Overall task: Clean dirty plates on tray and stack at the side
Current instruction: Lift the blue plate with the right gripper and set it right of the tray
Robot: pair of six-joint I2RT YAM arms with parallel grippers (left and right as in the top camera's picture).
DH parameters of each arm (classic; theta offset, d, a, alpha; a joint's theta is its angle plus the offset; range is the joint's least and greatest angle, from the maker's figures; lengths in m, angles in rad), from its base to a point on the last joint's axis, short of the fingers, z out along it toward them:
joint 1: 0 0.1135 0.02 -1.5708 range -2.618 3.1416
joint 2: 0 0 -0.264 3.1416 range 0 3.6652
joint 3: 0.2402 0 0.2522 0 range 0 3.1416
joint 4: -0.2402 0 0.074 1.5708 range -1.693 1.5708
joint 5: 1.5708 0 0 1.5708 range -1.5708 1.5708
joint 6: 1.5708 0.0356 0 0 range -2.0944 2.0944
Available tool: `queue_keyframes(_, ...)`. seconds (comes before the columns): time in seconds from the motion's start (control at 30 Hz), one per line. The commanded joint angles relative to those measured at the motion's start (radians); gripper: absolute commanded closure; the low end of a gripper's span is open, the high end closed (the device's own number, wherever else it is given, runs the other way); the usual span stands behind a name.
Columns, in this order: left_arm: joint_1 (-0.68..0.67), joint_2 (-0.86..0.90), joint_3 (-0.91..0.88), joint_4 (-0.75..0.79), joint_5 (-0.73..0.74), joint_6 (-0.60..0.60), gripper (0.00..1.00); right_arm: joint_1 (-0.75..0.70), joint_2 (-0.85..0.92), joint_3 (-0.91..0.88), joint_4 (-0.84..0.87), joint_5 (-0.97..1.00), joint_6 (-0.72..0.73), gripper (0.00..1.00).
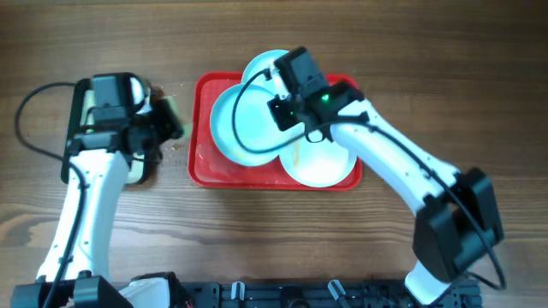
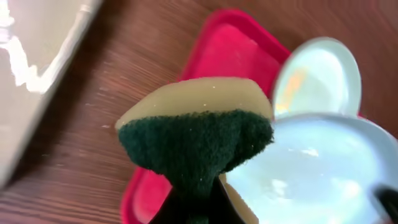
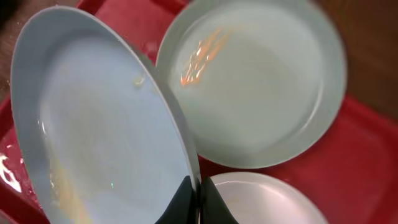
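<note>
The red tray [image 1: 204,128] lies at the table's middle. My right gripper [image 1: 276,109] is shut on the rim of an aqua-blue plate [image 1: 244,124] and holds it tilted above the tray; in the right wrist view the plate [image 3: 99,124] shows yellow smears and the jaws [image 3: 198,190] pinch its edge. A second aqua-blue plate [image 1: 261,67] [image 3: 255,81] with an orange stain lies at the tray's far edge. A white plate [image 1: 321,162] [image 3: 267,199] lies at the tray's near right. My left gripper [image 1: 163,120] is shut on a green-and-yellow sponge [image 2: 196,134] left of the tray.
A smaller black-rimmed, white-lined tray [image 1: 137,167] sits under the left arm; its pale edge shows in the left wrist view [image 2: 37,56]. Crumbs lie on the wood by the red tray's left edge [image 1: 177,145]. Cables run along both arms.
</note>
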Motion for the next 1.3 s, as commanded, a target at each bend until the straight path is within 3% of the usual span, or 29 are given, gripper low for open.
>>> queue_keyframes(0.0,0.071,-0.005,0.005,-0.014,0.016,0.02,0.96,0.109,-0.099,0.018,0.072,0.393,-0.245,0.96)
queue_keyframes(0.13,0.076,-0.005,0.003,-0.019,-0.027,0.055,0.96,0.258,-0.107,0.018,0.253,0.776,-0.53,0.96)
queue_keyframes(0.33,0.076,-0.005,0.003,-0.025,-0.06,0.055,0.96,0.428,-0.107,0.018,0.566,0.994,-1.011,0.96)
queue_keyframes(0.57,0.076,-0.005,0.003,-0.026,-0.06,0.055,0.96,0.48,-0.107,0.018,0.609,1.043,-1.118,0.96)
queue_keyframes(0.6,0.076,-0.005,0.003,-0.026,-0.06,0.055,0.96,0.48,-0.107,0.018,0.624,1.047,-1.089,0.96)
queue_keyframes(0.67,0.076,-0.005,0.003,-0.026,-0.06,0.055,0.96,0.478,-0.105,0.017,0.568,1.001,-0.831,0.95)
queue_keyframes(0.7,0.076,-0.005,0.003,-0.026,-0.06,0.055,0.96,0.473,-0.102,0.015,0.381,0.833,-0.703,0.96)
queue_keyframes(0.73,0.076,-0.005,0.003,-0.027,-0.06,0.055,0.96,0.462,-0.092,0.015,0.228,0.651,-0.674,0.96)
queue_keyframes(0.77,0.076,-0.005,0.003,-0.027,-0.06,0.055,0.96,0.445,-0.075,0.015,0.164,0.578,-0.587,0.96)
queue_keyframes(0.87,0.076,-0.005,0.003,-0.027,-0.06,0.055,0.96,0.405,-0.085,0.015,0.202,0.783,-0.226,0.96)
queue_keyframes(0.9,0.076,-0.005,0.003,-0.027,-0.06,0.055,0.96,0.357,-0.122,0.016,0.203,0.734,-0.108,0.96)
queue_keyframes(0.97,0.076,-0.005,0.003,-0.028,-0.06,0.055,0.96,0.287,-0.159,0.016,0.185,0.588,-0.033,0.96)
queue_keyframes(1.03,0.076,-0.005,0.003,-0.029,-0.06,0.055,0.96,0.146,-0.207,0.016,0.146,0.315,0.12,0.96)
queue_keyframes(1.17,0.076,-0.005,0.003,-0.028,-0.06,0.055,0.96,-0.235,-0.217,0.015,0.107,-0.419,0.168,0.96)
queue_keyframes(1.27,0.076,-0.005,0.003,-0.028,-0.06,0.055,0.96,-0.412,-0.188,0.015,0.049,-0.536,0.215,0.96)
